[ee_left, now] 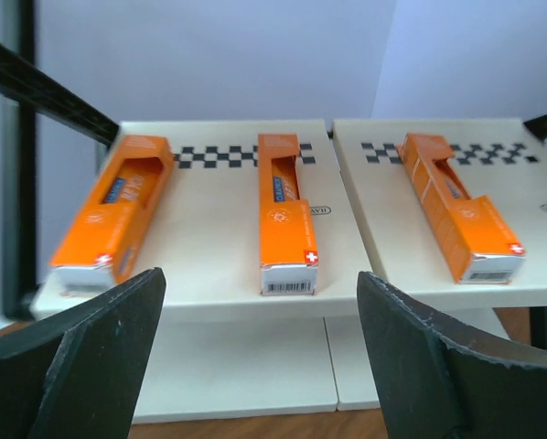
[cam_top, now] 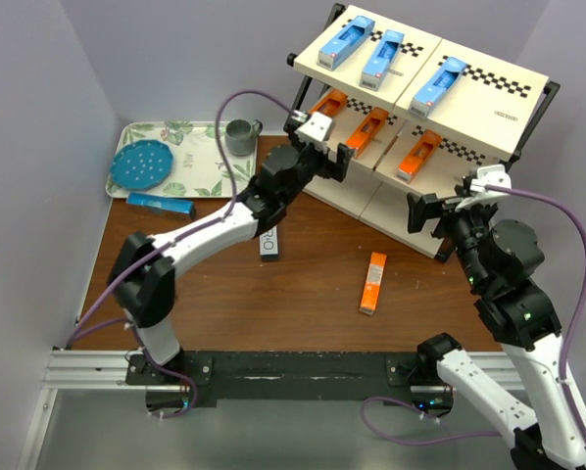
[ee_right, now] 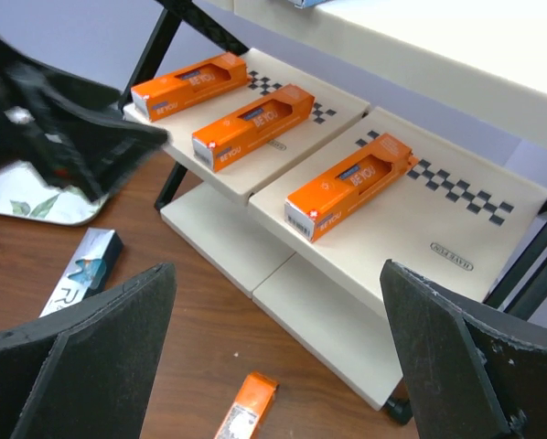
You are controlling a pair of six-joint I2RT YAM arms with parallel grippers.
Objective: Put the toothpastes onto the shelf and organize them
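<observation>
The left gripper is wide open and empty; three orange toothpastes lie on the shelf just ahead of it. The right gripper is also wide open, holding nothing.

"Where is the shelf?"

"At the table's far-right corner. It has a black tube frame and slanted cream boards with checkered strips."

"What is on the top tier?"

"Three light blue boxes, side by side but apart, each lying lengthwise down the slope."

"And the middle tier?"

"Three orange boxes laid the same way, with their barcode ends at the front edge. The right-hand one sits slightly askew."

"What is on the table itself?"

"A loose orange box lies flat, right of centre. A loose blue box lies crosswise near the left edge. A grey-and-teal box with large lettering lies flat near the middle."
</observation>
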